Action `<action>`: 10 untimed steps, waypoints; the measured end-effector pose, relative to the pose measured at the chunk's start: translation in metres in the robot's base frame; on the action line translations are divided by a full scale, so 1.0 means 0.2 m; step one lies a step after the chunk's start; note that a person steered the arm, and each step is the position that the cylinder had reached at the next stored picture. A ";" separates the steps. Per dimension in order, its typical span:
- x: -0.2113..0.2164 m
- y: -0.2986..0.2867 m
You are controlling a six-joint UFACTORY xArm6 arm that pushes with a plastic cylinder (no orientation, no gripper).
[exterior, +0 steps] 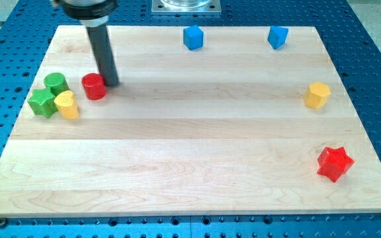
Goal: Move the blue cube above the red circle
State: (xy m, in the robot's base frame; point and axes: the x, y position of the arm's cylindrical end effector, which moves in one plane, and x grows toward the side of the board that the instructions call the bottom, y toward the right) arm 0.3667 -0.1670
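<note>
blue cube (193,38) sits far edge of the bench (177,165), middle-ish | looks light, rigid, slidey, so push its flat right face leftward | your tip (111,83) touches red circle (94,86)'s right | no fingers here, nothing gripped

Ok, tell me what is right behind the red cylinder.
Just behind the red cylinder, at its upper right, stands my tip, close against it; contact cannot be confirmed. The rod covers a strip of the wooden board behind it, so nothing there can be checked.

Lab bench: blue perforated breadboard (376,99) under wooden board (190,152).
</note>
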 end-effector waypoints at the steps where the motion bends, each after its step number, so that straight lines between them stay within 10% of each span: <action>1: -0.04 0.18; 5: -0.48 1.19; 6: -0.73 1.15; 8: -0.24 0.32; 10: -0.60 0.69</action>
State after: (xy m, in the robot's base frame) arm 0.2460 -0.0292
